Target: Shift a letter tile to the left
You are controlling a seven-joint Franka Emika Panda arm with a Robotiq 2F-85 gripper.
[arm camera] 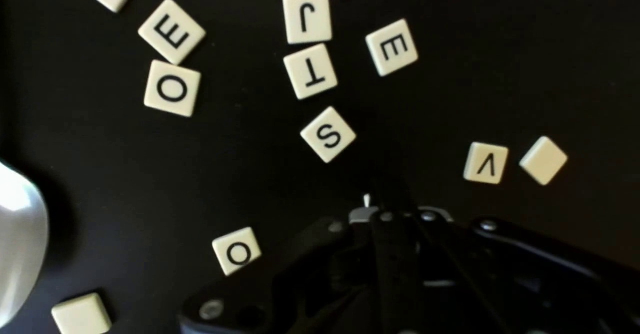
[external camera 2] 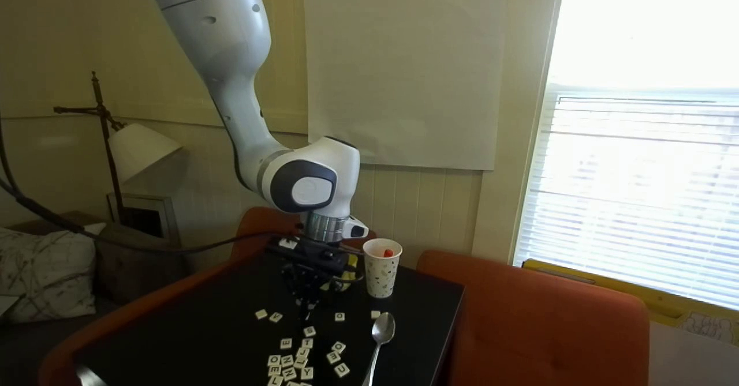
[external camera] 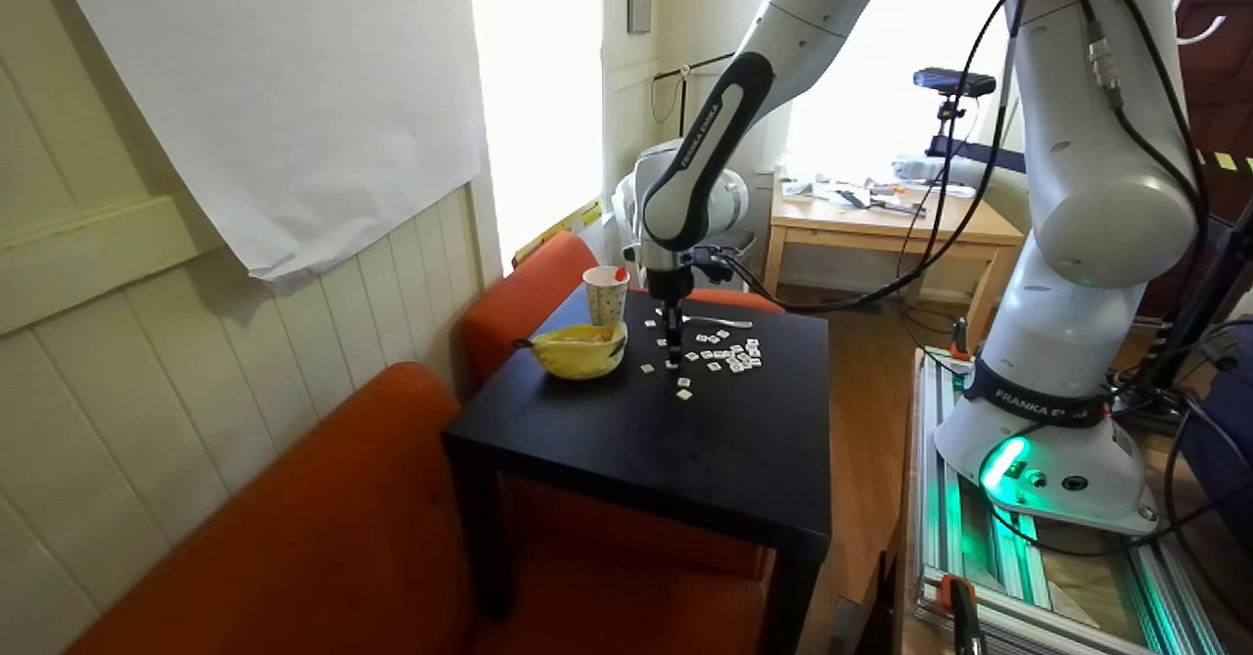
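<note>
Several cream letter tiles lie scattered on the black table (external camera: 626, 449). In the wrist view, the S tile (arm camera: 328, 134) lies ahead of my gripper (arm camera: 397, 208), with the T tile (arm camera: 311, 71) and J tile (arm camera: 307, 18) beyond it. The V tile (arm camera: 486, 163) and a blank-faced tile (arm camera: 543, 160) lie to the right, the O tile (arm camera: 237, 250) to the left. My gripper's fingers are together, pointing down at the tabletop. A small white sliver (arm camera: 366, 200) shows beside the fingertips, probably a tile edge mostly hidden by them. In both exterior views the gripper (external camera: 673, 347) (external camera 2: 304, 310) is low among the tiles.
A yellow bowl (external camera: 580, 353) and a patterned paper cup (external camera 2: 381, 272) with something red inside stand near the gripper. A metal spoon (external camera 2: 383, 329) lies beside the tiles and shows in the wrist view (arm camera: 20, 249). Orange seats (external camera: 519, 293) surround the table.
</note>
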